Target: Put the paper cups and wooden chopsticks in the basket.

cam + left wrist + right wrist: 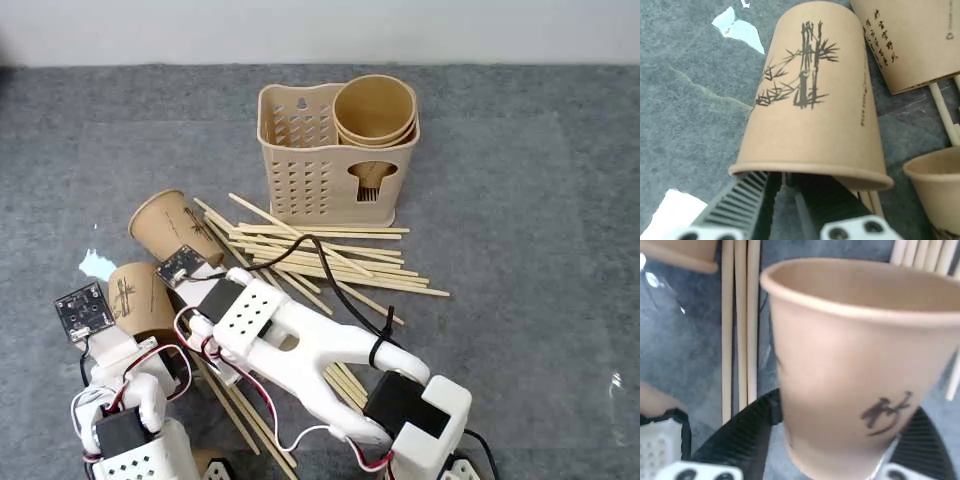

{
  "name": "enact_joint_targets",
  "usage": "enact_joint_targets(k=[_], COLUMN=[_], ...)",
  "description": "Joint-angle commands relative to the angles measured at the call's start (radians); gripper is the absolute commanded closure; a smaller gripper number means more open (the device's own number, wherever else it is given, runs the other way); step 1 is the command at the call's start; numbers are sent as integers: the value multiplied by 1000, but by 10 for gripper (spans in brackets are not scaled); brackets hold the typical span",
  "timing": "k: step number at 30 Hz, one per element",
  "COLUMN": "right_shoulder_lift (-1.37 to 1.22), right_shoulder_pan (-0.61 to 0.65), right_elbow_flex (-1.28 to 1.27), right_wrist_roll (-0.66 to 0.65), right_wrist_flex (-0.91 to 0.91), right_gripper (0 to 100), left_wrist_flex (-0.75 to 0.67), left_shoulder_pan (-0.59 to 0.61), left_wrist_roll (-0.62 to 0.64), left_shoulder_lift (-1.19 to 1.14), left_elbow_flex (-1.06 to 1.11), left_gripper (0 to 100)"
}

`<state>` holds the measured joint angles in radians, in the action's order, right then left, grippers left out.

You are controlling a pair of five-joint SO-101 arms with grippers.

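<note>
Where the two arms meet at the near edge of the grey table [540,330], the right gripper [842,415] is clamped around the base of an upright paper cup [855,355], with one jaw on each side. Just beside it, the left gripper [785,187] sits at the rim of a bamboo-print cup [810,100] lying on its side; I cannot tell whether it grips that cup. A third cup [175,228] lies tipped over just beyond. Loose wooden chopsticks [330,262] fan out from under the arms toward the basket [300,150]. Farthest away, the basket stands upright with a stack of cups [375,108] already in one compartment. The task looks partly done: three cups and the scattered chopsticks remain outside.
</note>
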<state>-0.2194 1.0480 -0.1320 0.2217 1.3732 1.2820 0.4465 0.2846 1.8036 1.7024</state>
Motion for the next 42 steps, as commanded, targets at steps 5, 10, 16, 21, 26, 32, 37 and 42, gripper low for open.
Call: enact_joint_targets(k=[5, 10, 16, 21, 26, 32, 37, 42], right_shoulder_lift=[12, 27, 174, 358, 512, 591, 585, 499], right_shoulder_pan=[-59, -101, -128, -182, -306, -493, -581, -653], right_elbow_flex=[176, 296, 382, 385, 385, 385, 379, 379], right_wrist_roll=[-8, -8, -51, -124, -190, -275, -292, -293], right_wrist_flex=[174, 341, 421, 420, 357, 147, -107, -340], right_gripper=[846, 808, 805, 805, 802, 802, 801, 801], left_wrist_flex=[-21, -21, -21, -21, -21, -21, -21, -21], left_shoulder_pan=[6, 6, 6, 6, 6, 6, 6, 6], left_wrist_roll=[0, 0, 0, 0, 0, 0, 0, 0], left_shoulder_lift=[18, 18, 18, 18, 18, 18, 18, 18], left_elbow_flex=[-19, -19, -19, -19, -19, -19, -19, -19], left_gripper=[986, 986, 986, 986, 986, 986, 986, 986])
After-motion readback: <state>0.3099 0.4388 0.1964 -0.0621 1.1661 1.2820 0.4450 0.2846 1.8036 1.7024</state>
